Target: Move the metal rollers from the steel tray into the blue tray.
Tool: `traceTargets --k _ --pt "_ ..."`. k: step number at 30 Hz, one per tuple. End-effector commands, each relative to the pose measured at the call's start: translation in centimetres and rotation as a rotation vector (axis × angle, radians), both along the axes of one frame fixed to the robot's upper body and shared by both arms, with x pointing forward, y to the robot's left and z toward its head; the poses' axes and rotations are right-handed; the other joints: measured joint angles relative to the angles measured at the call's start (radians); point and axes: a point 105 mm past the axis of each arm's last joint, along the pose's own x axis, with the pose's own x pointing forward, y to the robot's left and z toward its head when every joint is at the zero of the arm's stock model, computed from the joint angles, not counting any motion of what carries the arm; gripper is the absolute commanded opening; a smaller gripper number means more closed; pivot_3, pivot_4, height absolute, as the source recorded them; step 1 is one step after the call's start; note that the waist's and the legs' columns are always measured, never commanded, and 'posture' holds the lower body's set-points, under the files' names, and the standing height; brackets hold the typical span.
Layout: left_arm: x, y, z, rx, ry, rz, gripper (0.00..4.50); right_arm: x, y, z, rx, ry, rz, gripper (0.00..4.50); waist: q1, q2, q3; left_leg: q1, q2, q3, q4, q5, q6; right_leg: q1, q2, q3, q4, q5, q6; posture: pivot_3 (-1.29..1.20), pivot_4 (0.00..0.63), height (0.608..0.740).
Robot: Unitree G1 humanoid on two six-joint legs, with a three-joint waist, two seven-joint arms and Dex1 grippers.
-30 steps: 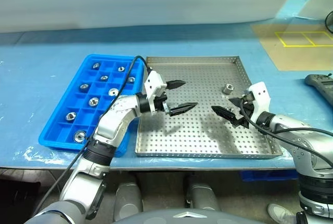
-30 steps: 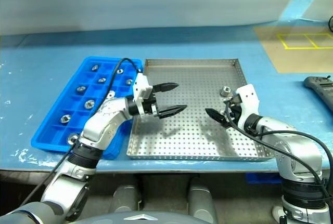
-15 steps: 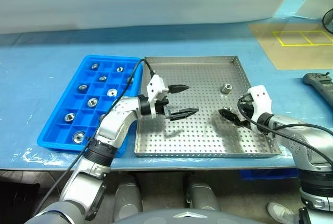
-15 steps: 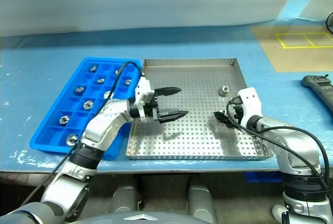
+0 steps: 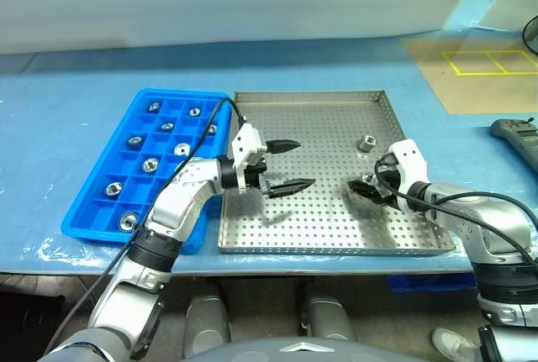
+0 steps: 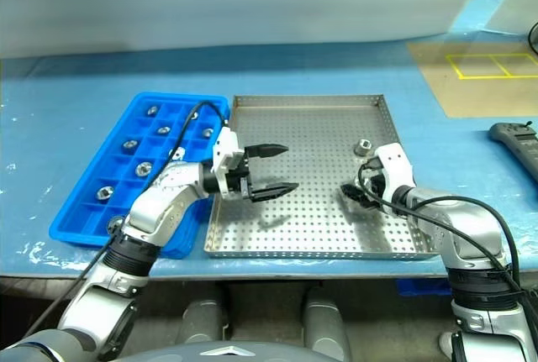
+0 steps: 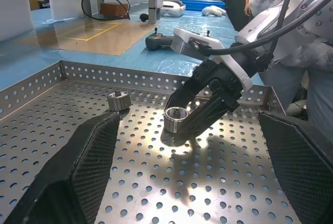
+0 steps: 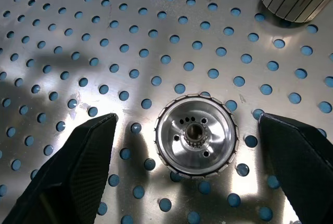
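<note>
Steel tray (image 5: 336, 232): low rims, mostly bare floor. R gripper (image 8: 195, 146) spread wide, straddling a roller (image 8: 196, 135) at tray's 3 o'clock, axis upright, hole up. Second roller (image 5: 367, 141) at 2 o'clock, near rim. L gripper (image 5: 290, 165) agape, empty. Others in blue tray (image 5: 92, 211).

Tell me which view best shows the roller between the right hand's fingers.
The right wrist view: the roller lies flat on the steel tray, centred between the open right hand, hub and ribbed rim visible. The left wrist view shows it side-on at the fingertips. In the eye views it is a speck by the hand.
</note>
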Motion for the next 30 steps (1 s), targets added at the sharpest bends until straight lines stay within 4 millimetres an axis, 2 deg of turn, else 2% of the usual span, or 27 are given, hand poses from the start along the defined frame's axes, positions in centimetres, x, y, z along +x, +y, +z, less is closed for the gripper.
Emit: traceTargets --k 1,7,8,13,16,19,30 --pt "-0.6 -0.1 1.2 -0.01 -0.043 -0.031 4.5 -0.2 -0.2 0.2 -0.013 -0.007 0.008 3.87 0.0 0.0 0.0 0.0 0.0 0.0 0.0 0.0 0.0 0.0 0.0 0.0 0.0 0.0 0.0 -0.24 0.15 0.74" --pt "-0.8 -0.1 1.3 0.006 -0.041 -0.046 4.5 -0.3 -0.3 0.1 -0.021 -0.011 0.011 1.8 0.0 0.0 0.0 0.0 0.0 0.0 0.0 0.0 0.0 0.0 0.0 0.0 0.0 0.0 0.0 -0.25 0.15 0.74" --pt "-0.8 -0.1 1.4 0.007 -0.041 -0.046 4.5 -0.3 -0.3 0.1 -0.023 -0.012 0.012 1.62 0.0 0.0 0.0 0.0 0.0 0.0 0.0 0.0 0.0 0.0 0.0 0.0 0.0 0.0 0.0 -0.25 0.15 0.74" --pt "-0.8 0.1 1.5 0.01 -0.036 -0.049 4.5 0.0 -0.2 0.4 -0.039 -0.042 0.019 1.63 0.0 0.0 0.0 0.0 0.0 0.0 0.0 0.0 0.0 0.0 0.0 0.0 0.0 0.0 0.0 -0.25 0.15 0.74" --pt "-0.5 0.5 1.6 0.015 -0.035 -0.027 4.5 0.4 0.5 1.3 -0.022 -0.1 0.045 1.63 0.0 0.0 0.0 0.0 0.0 0.0 0.0 0.0 0.0 0.0 0.0 0.0 0.0 0.0 0.0 -0.25 0.15 0.74" --pt "-0.5 1.1 1.7 0.02 -0.032 -0.003 4.5 0.9 1.8 2.5 0.016 -0.165 0.101 1.63 -0.002 0.0 0.0 0.0 0.0 0.0 0.0 0.0 0.0 0.0 0.0 0.0 0.0 0.0 0.0 -0.21 0.15 0.74" --pt "-1.4 3.8 1.7 0.041 -0.037 0.123 4.5 2.4 6.9 4.8 0.097 -0.267 0.348 1.63 0.011 0.0 0.0 0.0 0.001 0.0 0.0 0.0 0.0 0.0 0.0 -0.001 0.0 0.0 0.0 -0.09 0.15 0.74"
